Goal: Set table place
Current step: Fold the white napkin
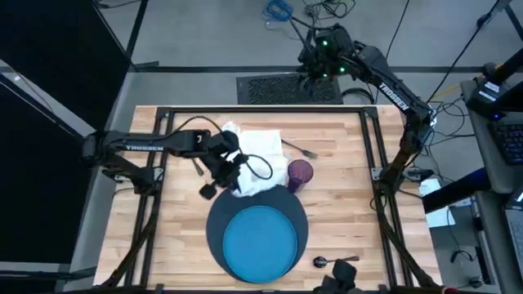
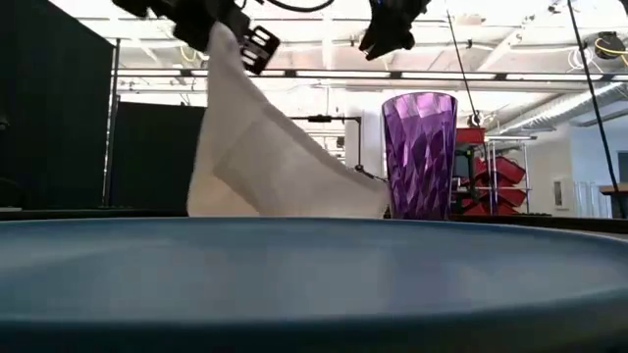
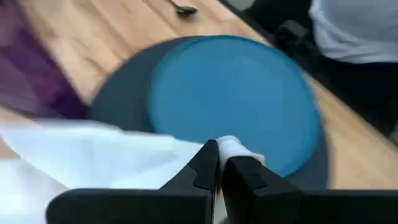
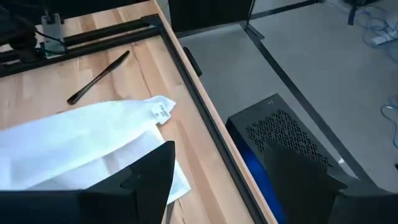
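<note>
The white napkin [image 1: 257,155] lies at the middle of the high view, just above the charger, and one corner of it is lifted off the desk [image 1: 343,212]. The left gripper [image 1: 237,173] has its jaws clamped on that corner; in the left wrist view the two dark fingers [image 3: 205,168] meet with a fold of white cloth pinched between them. In the low view the cloth rises in a slanted sheet from the desk surface toward the upper left of the frame, where the gripper holds it.

The bright blue plate [image 1: 261,241] sits centred on the dark charger [image 1: 214,229] in the lower middle of the high view. The purple cup [image 1: 300,174] stands upright just beside the napkin's right edge and just above the charger's rim. A fork [image 1: 301,150] lies right of the napkin, above the cup. A knife [image 1: 198,166] lies left of the napkin, partly under the left arm. A spoon [image 1: 337,261] rests near the lower edge, right of the charger.

The right gripper [image 1: 315,69] hangs beyond the desk's far edge at the upper middle of the high view, its jaws apart.
</note>
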